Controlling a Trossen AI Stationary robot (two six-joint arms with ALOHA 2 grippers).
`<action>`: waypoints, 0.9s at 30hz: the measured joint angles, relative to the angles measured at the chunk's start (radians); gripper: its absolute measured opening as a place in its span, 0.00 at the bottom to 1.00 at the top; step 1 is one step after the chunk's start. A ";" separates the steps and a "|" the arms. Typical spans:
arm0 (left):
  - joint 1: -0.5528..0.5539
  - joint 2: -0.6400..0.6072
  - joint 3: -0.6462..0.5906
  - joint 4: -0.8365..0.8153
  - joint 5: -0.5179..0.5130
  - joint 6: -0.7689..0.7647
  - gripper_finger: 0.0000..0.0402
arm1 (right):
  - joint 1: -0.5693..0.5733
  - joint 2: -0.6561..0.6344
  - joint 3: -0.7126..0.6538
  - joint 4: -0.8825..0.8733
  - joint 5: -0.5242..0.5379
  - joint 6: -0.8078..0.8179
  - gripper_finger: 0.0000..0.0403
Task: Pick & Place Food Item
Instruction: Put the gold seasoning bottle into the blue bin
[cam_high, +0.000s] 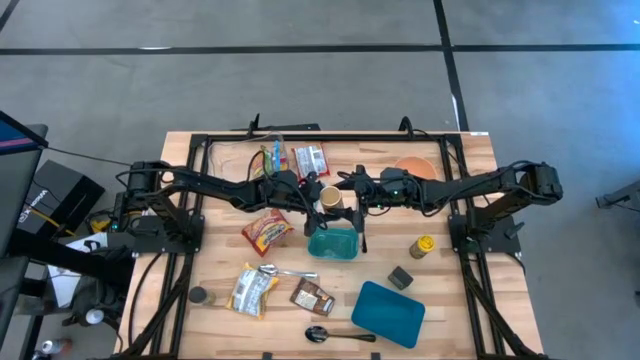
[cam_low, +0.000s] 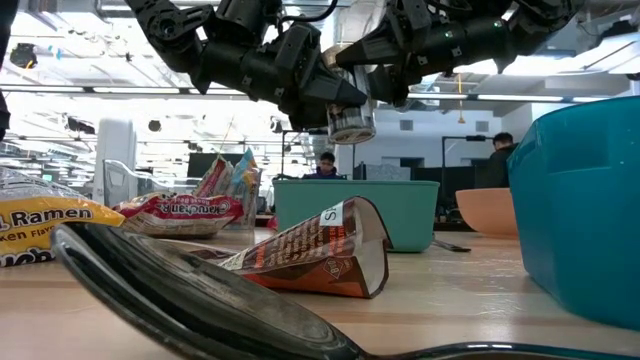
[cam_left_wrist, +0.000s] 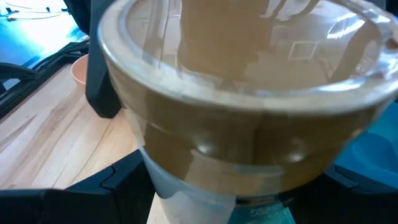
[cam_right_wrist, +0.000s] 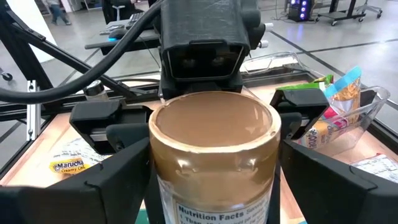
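Observation:
A small round jar (cam_right_wrist: 214, 162) with a tan top and a white Nutrition Facts label hangs upright in mid-air over the table's middle (cam_high: 330, 199). It is just above the far rim of a teal tub (cam_high: 333, 243). My left gripper (cam_high: 320, 198) comes in from the table's left and is shut on the jar. My right gripper (cam_high: 347, 200) comes in from the right. It stands open, with one finger (cam_right_wrist: 74, 186) on each side of the jar, apart from it as far as I can see. In the low view the jar's base (cam_low: 352, 125) shows below both grippers. My left gripper pinches the jar's round wall (cam_left_wrist: 177, 186) between its two fingers (cam_right_wrist: 115, 134), one on each side, below the tan top. The fingers reach in about level from the table's left. The jar stands upright in the hold, lifted clear of the table and the tub.
Around the tub lie a red snack packet (cam_high: 268, 230), a ramen packet (cam_high: 252, 290), a brown packet (cam_high: 312, 297), a spoon (cam_high: 335, 335) and a blue tub (cam_high: 388, 310). A clear bin of snacks (cam_high: 290, 160) and an orange bowl (cam_high: 415, 168) sit at the far side. A yellow bottle (cam_high: 423, 245) stands at the right.

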 joint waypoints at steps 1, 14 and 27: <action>0.000 0.000 0.000 0.000 0.000 0.000 0.70 | 0.000 0.000 0.000 0.000 0.000 0.000 0.83; 0.000 0.000 0.000 -0.001 0.000 0.000 0.70 | 0.000 0.001 0.000 0.014 -0.025 -0.001 0.83; 0.000 -0.001 0.000 -0.001 0.000 0.000 0.70 | 0.000 0.001 0.000 0.020 -0.025 -0.009 0.83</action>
